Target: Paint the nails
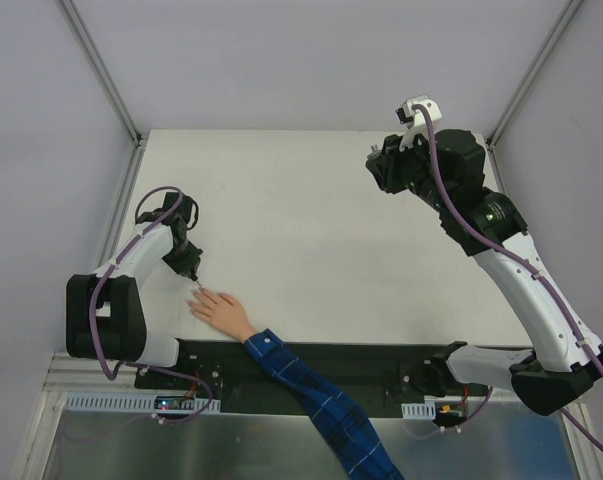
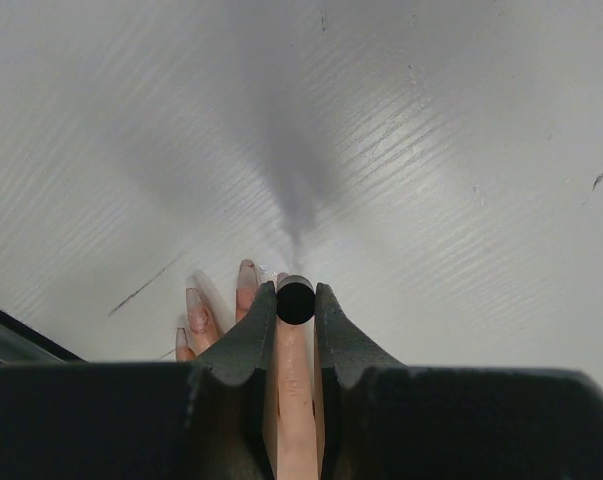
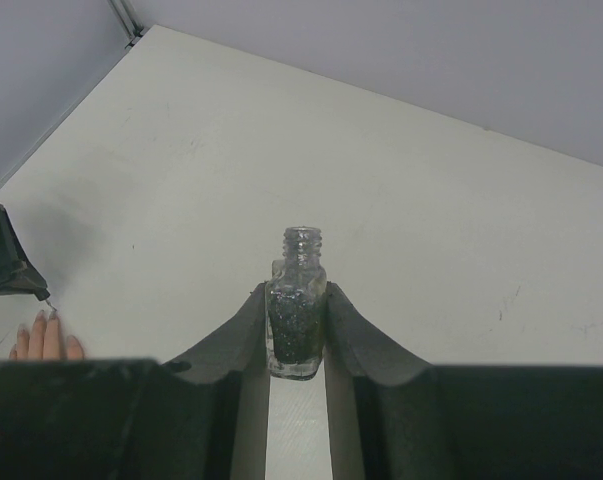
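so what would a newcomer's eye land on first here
A pale hand in a blue plaid sleeve lies flat at the near edge of the table, fingers spread. The left gripper is shut on a black round-ended handle right over its fingertips. Far right, the right gripper is shut on a small open bottle of dark glittery polish.

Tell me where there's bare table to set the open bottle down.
The wide middle of the table, between the left gripper and the right gripper holding the bottle, is bare, as is the far strip. Crowded at the near left, where the brush is over the hand.
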Robot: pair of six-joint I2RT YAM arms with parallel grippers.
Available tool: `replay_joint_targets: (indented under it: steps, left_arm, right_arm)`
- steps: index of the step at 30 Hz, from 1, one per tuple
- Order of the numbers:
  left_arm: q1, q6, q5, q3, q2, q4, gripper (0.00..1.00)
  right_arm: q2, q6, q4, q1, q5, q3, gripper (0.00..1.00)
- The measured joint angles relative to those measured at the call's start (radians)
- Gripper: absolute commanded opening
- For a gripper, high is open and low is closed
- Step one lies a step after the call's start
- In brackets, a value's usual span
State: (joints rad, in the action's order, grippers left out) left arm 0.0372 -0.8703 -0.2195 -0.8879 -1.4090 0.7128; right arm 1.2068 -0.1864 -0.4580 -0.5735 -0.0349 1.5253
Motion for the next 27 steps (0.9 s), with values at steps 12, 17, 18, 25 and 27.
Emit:
replay_joint_targets:
  steps: [12,17,18,25,27]
  left_arm:
    - [0.000,-0.001,0.000,0.046,0.002,0.002,0.00]
    - [0.000,0.000,0.000,0.048,0.011,0.003,0.00]
    - [0.000,0.000,0.000,0.048,0.013,0.003,0.00]
    - [0.000,0.006,0.010,0.028,0.014,0.003,0.00]
    - [0.000,0.008,0.011,0.021,0.014,0.003,0.00]
  right_arm:
    - [0.000,0.000,0.000,0.000,0.003,0.000,0.00]
    - [0.000,0.000,0.000,0.000,0.008,-0.001,0.00]
    - [0.000,0.000,0.000,0.000,0.010,-0.002,0.00]
    - [-0.005,0.001,0.000,0.000,0.014,-0.006,0.00]
    - [-0.005,0.003,0.000,0.000,0.015,-0.006,0.00]
